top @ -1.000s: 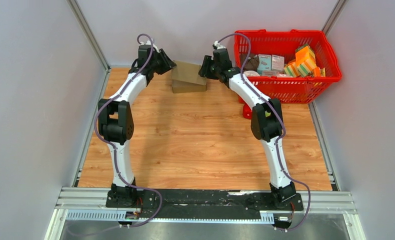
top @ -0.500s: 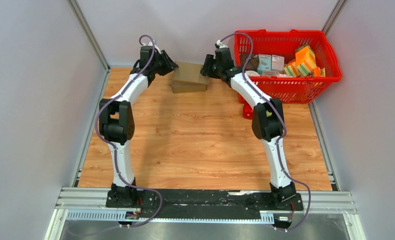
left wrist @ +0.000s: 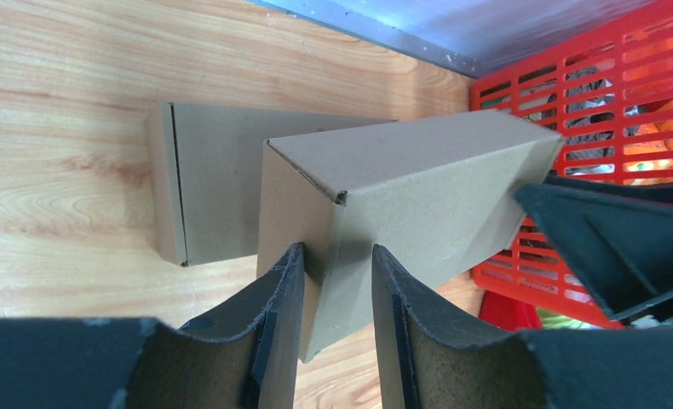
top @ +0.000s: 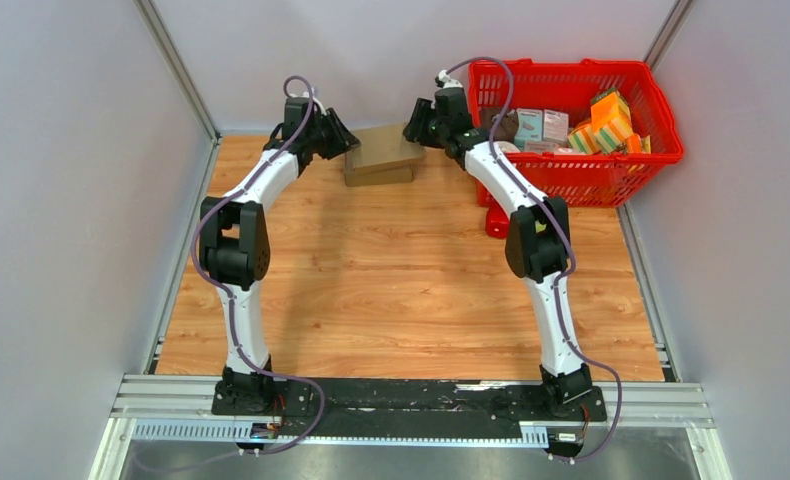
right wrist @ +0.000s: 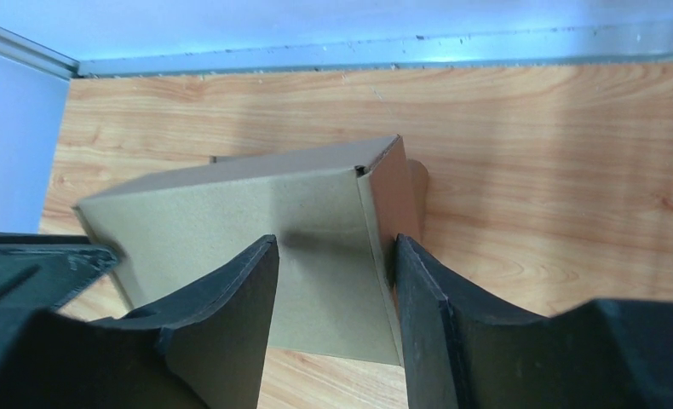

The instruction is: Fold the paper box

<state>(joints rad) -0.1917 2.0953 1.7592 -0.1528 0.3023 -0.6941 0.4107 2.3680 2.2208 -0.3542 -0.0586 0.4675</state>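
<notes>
The left gripper (left wrist: 333,319) is clamped narrowly on the near end corner of the cardboard box (left wrist: 418,196). The right gripper (right wrist: 337,315) straddles the box's other end with its jaws wider; I cannot tell if it pinches. The box sits tilted over another cardboard box (left wrist: 218,192) at the desk's (top: 391,280) far edge, beside a red basket (top: 663,125).

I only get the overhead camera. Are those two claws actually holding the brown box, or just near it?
Observer: From the left wrist, the left gripper has a corner of the box wedged between its fingers.
Visitor: And the other?
Observer: Its own camera shows the right gripper astride the opposite end's corner likewise.
Visitor: What's the darker bit beside it?
Observer: A second cardboard box, lying on the table.
</notes>
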